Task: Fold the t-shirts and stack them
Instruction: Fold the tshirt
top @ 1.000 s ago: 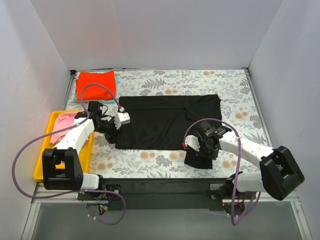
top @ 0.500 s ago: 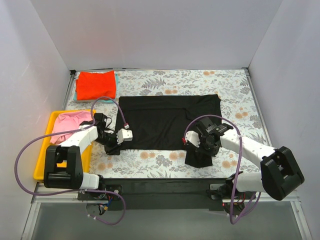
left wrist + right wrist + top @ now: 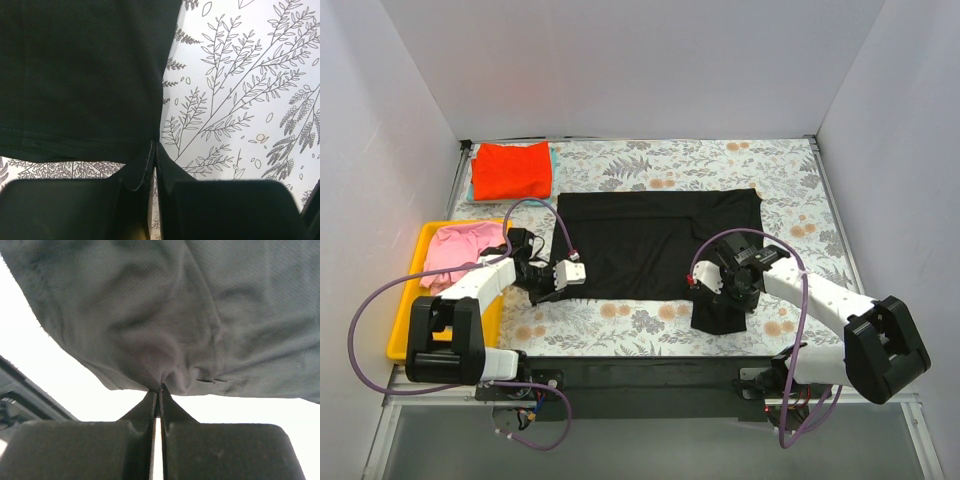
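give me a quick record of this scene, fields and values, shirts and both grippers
black t-shirt: spread flat, centre, near right part bunched up
left gripper: shut on black t-shirt's near left corner
right gripper: shut on black t-shirt's near right edge, cloth gathered
red-orange t-shirt: folded, far left corner, over teal t-shirt
pink t-shirt: crumpled in yellow tray, left side

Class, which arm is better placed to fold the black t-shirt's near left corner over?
Left. The left gripper is shut on that corner of the black t-shirt. The right gripper is shut on bunched cloth at the shirt's near right end, on the far side from that corner.
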